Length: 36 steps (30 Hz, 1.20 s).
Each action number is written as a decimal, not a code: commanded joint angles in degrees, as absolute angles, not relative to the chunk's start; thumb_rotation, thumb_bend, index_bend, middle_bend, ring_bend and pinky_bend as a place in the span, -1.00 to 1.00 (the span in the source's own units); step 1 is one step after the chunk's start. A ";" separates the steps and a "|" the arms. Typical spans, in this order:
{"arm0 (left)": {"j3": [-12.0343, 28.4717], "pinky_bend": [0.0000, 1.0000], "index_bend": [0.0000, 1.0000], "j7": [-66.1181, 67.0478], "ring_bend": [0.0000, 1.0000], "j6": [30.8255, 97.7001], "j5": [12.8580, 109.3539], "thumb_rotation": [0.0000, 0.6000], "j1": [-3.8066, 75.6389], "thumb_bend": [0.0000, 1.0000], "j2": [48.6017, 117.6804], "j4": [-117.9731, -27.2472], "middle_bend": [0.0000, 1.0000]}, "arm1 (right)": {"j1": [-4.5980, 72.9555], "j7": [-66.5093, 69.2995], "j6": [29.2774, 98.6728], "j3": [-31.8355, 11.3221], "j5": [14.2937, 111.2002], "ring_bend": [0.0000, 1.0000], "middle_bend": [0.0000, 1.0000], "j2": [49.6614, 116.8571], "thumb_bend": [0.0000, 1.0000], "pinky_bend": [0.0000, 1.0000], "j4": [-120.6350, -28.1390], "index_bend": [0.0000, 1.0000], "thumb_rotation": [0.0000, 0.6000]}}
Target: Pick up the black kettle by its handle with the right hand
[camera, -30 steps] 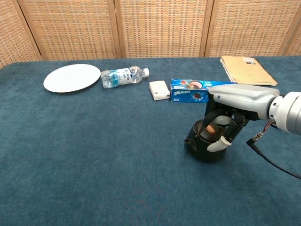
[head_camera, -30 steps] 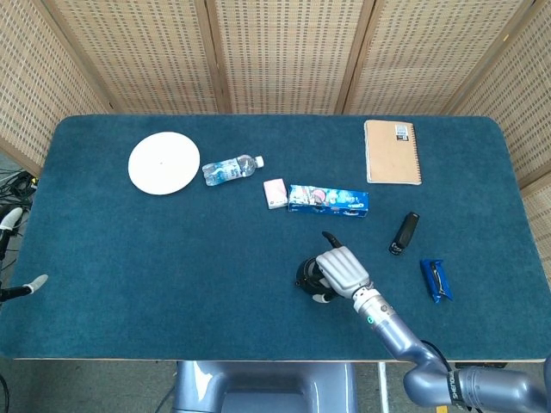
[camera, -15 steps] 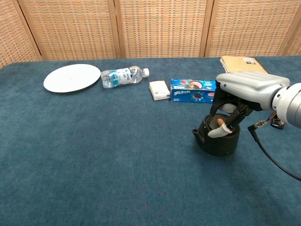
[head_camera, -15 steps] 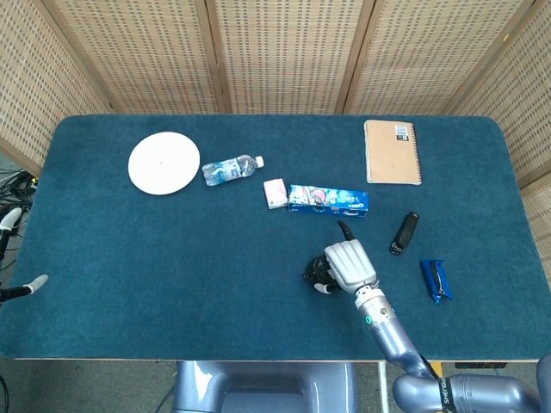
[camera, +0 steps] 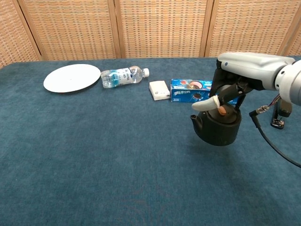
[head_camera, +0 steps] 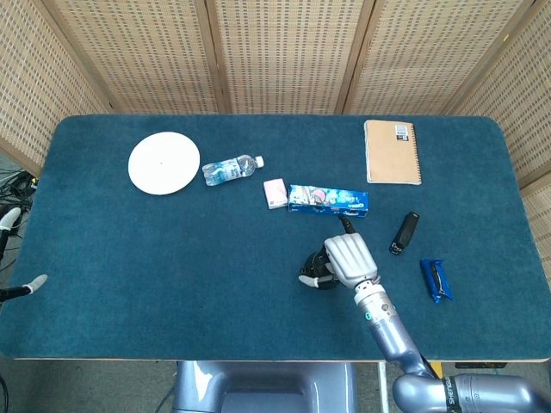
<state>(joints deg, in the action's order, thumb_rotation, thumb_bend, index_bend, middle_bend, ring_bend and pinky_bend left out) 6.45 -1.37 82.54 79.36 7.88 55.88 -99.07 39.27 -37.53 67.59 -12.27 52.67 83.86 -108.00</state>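
Your table (camera: 94,155), covered in blue cloth, is filling both views. Your right hand (camera: 235,77) is reaching in from the right of the chest view, palm down, fingers curling around the handle of the black kettle (camera: 217,125), which is hanging directly beneath it, right of frame centre. In the head view the same hand is covering most of the kettle, lower centre-right. The kettle is looking round and dark, its spout pointing left, an orange knob showing on its lid; its base is clear of the cloth. Just behind it, the blue box (camera: 190,90) is lying flat. Your left hand is outside the chest view, its fingers showing at the far left edge of the head view.
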 commanded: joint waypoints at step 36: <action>6.58 -1.00 -1.00 -2.21 -1.00 83.08 79.55 1.00 7.55 -1.00 55.63 -99.08 -1.00 | 39.34 -35.48 73.90 -12.92 56.03 1.00 1.00 85.17 0.63 0.90 -108.71 1.00 1.00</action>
<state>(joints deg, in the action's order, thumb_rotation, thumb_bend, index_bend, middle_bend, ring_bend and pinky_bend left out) 6.58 -2.22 83.08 79.54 7.55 55.63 -99.08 39.39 -35.54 73.95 -12.93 55.98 85.21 -108.75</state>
